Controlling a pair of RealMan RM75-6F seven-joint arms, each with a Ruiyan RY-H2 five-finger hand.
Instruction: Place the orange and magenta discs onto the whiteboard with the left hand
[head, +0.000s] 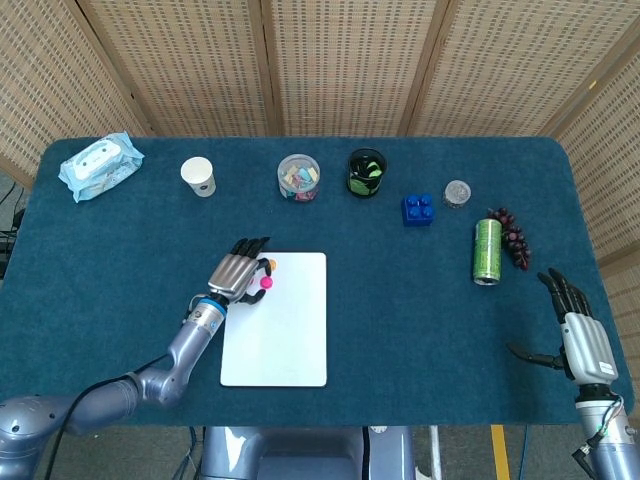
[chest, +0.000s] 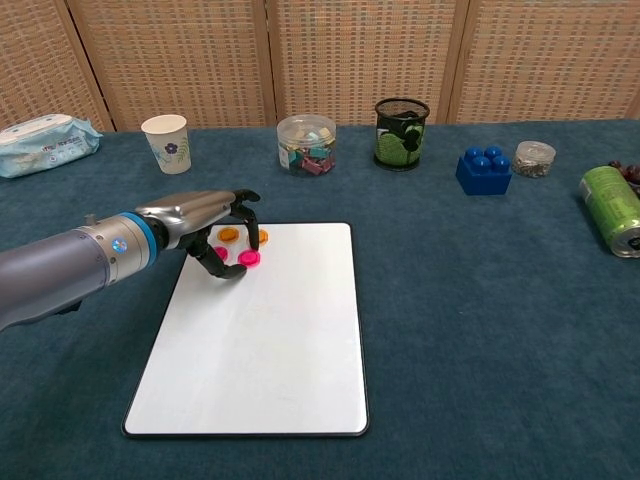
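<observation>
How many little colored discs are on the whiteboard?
4: two orange discs at the whiteboard's far left corner, and two magenta discs just in front of them. The left hand hovers over them, so it could be hiding more.

Left hand (chest: 205, 228) over far-left corner of whiteboard (chest: 270, 340), fingers (chest: 243, 210) curled downward, fingertips at the discs. Two orange discs (chest: 229, 234) just behind the fingertips, partly hidden. Magenta disc (chest: 249, 258) directly under the fingertips; second magenta disc (chest: 220, 254) tucked beneath the palm side. Grip on any disc cannot be confirmed.
</observation>
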